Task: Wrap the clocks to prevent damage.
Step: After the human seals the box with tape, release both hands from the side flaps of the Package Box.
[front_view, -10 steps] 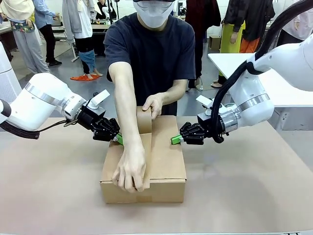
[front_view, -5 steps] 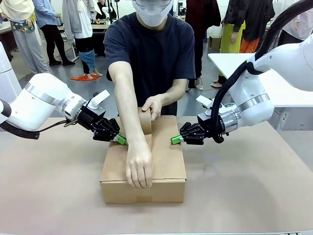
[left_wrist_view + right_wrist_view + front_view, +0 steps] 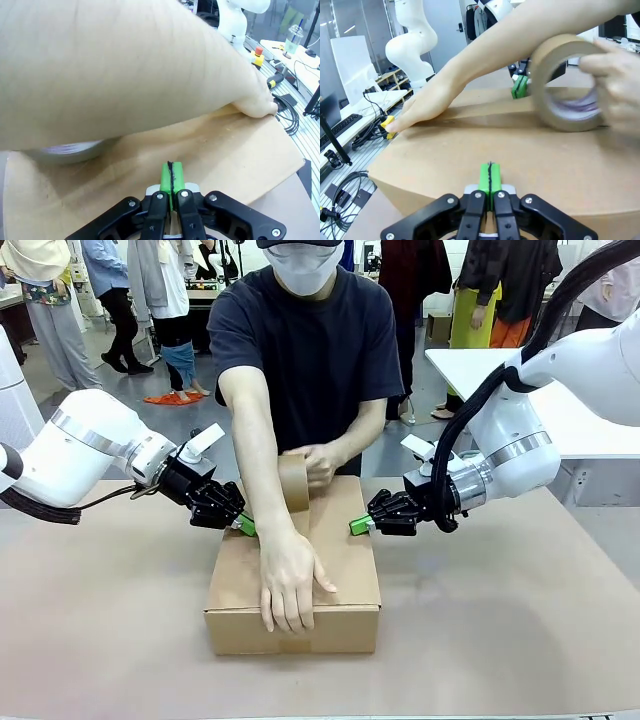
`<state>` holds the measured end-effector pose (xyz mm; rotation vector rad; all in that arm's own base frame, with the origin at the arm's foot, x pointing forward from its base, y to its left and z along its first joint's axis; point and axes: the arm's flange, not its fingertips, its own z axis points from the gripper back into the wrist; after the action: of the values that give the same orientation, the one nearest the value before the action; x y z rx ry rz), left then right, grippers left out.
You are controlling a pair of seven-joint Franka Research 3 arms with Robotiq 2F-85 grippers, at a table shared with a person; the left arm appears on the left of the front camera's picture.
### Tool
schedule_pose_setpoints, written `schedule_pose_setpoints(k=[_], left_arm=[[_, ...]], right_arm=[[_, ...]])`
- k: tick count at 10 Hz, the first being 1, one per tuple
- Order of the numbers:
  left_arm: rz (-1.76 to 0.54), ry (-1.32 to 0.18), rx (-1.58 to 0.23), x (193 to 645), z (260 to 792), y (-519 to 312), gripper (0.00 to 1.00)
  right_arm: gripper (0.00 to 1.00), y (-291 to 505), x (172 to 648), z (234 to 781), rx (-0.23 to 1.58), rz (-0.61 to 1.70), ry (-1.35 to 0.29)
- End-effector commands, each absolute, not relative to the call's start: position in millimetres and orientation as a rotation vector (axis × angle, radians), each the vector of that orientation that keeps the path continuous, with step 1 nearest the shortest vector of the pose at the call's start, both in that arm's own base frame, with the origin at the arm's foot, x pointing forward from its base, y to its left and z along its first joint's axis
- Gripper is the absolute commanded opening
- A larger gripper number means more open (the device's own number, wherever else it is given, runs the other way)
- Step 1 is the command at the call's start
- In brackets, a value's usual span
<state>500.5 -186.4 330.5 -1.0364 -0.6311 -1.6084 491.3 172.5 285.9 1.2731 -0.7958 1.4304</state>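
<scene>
Left gripper [image 3: 244, 525], fingers pressed together, is touching the cardboard box [image 3: 345, 570] just to its right. Between both grippers, a person's hand [image 3: 290, 585] is pressing the lid while the other hand [image 3: 320, 462] is holding a tape roll [image 3: 293, 483]. Right gripper [image 3: 357, 526], also closed, is touching the box top.

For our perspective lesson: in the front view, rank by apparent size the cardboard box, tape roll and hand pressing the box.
Largest to smallest:
cardboard box
hand, nearer the camera
tape roll
</scene>
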Motion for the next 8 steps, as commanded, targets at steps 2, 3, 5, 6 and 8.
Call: schedule_pose_setpoints(k=[2,3,5,6,8], left_arm=[[-1.608,-0.626,-1.039,502.1,327.3,-187.4,0.0],[-1.608,-0.626,-1.039,502.1,327.3,-187.4,0.0],[-1.608,-0.626,-1.039,502.1,327.3,-187.4,0.0],[-1.608,-0.626,-1.039,502.1,327.3,-187.4,0.0],[-1.608,-0.626,-1.039,502.1,327.3,-187.4,0.0]], right_arm=[[0.01,173.3,491.3,283.0,1.269,1.422,-0.791],[0.01,173.3,491.3,283.0,1.269,1.422,-0.791],[0.01,173.3,491.3,283.0,1.269,1.422,-0.791],[0.01,173.3,491.3,283.0,1.269,1.422,-0.791],[0.01,173.3,491.3,283.0,1.269,1.422,-0.791]])
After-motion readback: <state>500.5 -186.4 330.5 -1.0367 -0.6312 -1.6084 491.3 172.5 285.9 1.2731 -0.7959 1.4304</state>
